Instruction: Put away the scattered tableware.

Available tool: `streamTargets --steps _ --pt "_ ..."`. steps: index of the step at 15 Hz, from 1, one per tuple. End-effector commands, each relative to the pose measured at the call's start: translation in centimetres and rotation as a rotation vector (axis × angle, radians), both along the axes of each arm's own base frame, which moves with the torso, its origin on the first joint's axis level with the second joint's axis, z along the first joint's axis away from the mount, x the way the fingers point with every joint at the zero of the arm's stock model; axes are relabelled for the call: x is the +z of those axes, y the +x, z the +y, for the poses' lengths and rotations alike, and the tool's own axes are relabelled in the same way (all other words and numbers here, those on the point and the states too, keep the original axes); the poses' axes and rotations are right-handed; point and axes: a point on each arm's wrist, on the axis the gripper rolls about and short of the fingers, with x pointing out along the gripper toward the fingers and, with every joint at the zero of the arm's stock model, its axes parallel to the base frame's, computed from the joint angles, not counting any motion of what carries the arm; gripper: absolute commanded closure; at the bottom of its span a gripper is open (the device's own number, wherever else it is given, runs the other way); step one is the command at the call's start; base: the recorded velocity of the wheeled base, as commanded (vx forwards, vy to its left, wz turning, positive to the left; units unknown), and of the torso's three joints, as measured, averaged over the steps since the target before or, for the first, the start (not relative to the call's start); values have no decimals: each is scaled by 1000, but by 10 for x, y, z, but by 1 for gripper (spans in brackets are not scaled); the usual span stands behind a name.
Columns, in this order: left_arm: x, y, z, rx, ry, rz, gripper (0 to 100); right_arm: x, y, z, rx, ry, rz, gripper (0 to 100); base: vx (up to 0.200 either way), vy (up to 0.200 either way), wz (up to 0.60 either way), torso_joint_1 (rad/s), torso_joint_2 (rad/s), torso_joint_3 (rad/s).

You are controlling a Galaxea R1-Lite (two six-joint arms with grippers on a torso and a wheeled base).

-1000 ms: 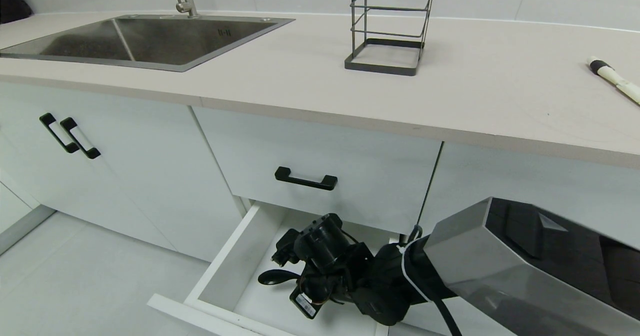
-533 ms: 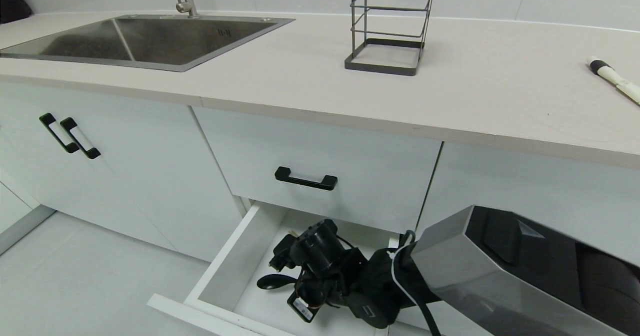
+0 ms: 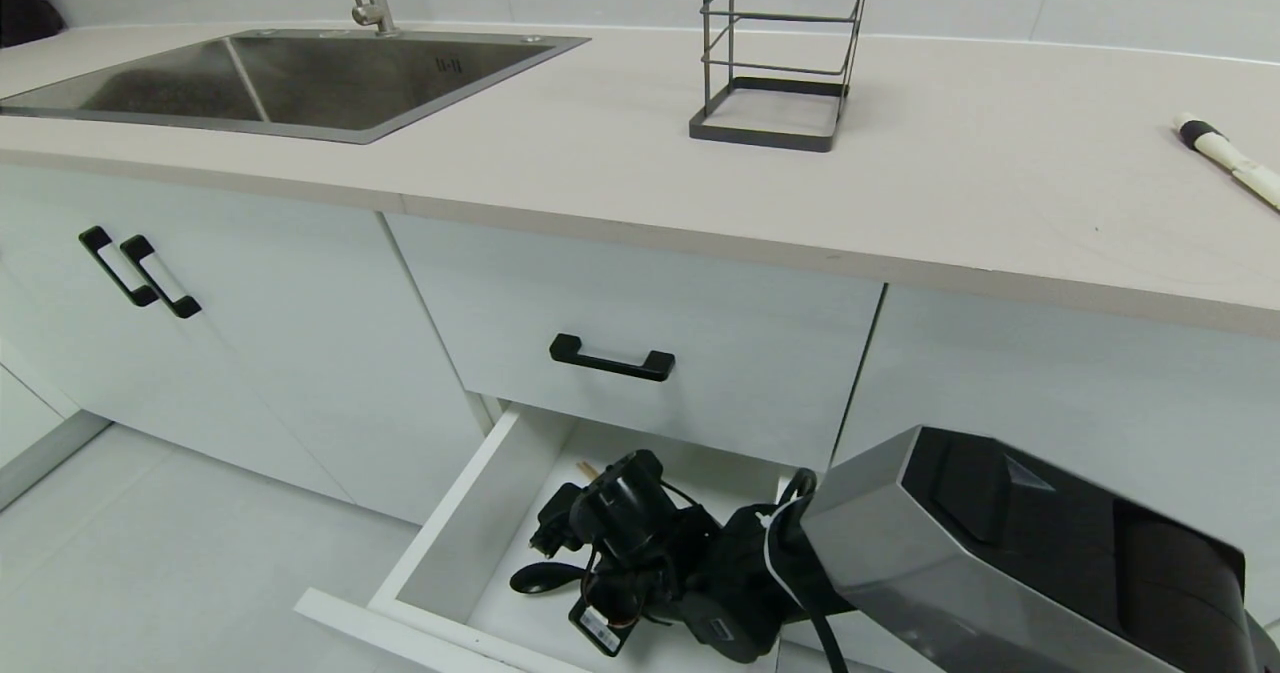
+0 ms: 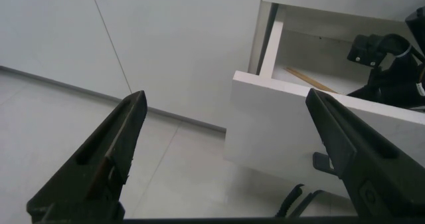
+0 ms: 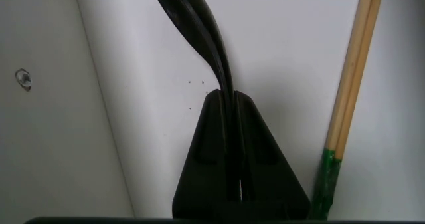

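– While the right gripper [image 3: 578,581] hangs low inside the open drawer [image 3: 452,545], fingers clamped on the handle of a black spoon [image 3: 535,578], what makes for a clean release?

– Lowering first. The spoon's bowl points at the drawer's left wall, near the front-left corner, and I cannot tell whether it touches the drawer bottom. In the right wrist view the handle sits squarely between the pads [image 5: 249,127], so a slow opening should let the spoon settle flat rather than flick away.

– And the chopsticks [image 5: 355,71]?

– They lie on the drawer bottom just beside the gripper, running toward the back edge. My judgement is that the jaws should part only as far as the handle needs, so the finger on that side does not nudge the chopsticks. After that, a straight lift, minding the front of the shut upper drawer [image 3: 700,303] overhead.

– Where is the left gripper [image 4: 226,99]?

– Spread wide and holding nothing, outside the drawer by its front-left corner, above the kitchen floor [image 4: 66,131]. It looks handy for pushing the front shut later, but it should wait until the right arm is out.
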Motion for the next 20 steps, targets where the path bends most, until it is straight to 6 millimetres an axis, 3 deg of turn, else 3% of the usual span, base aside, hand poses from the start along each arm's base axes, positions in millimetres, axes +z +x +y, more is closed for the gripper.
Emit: streamTargets --steps 1,4,5,9,15,20 --pt "0 0 0 0 0 0 0 -2 -3 4 10 -7 7 100 0 0 0 0 0 0" --pt "0 0 0 0 0 0 0 -6 -6 6 19 -26 18 100 0 0 0 0 0 0" --pt "0 0 0 0 0 0 0 -7 -7 6 19 -30 21 0 0 0 0 0 0 0" --pt "0 0 0 -1 0 0 0 -1 -6 7 24 -18 9 0 0 0 0 0 0 0" --pt "0 0 0 0 0 0 0 53 -26 15 96 48 -76 0 0 0 0 0 0 0" --pt "0 0 0 0 0 0 0 101 -47 -4 133 85 -126 0 0 0 0 0 0 0"
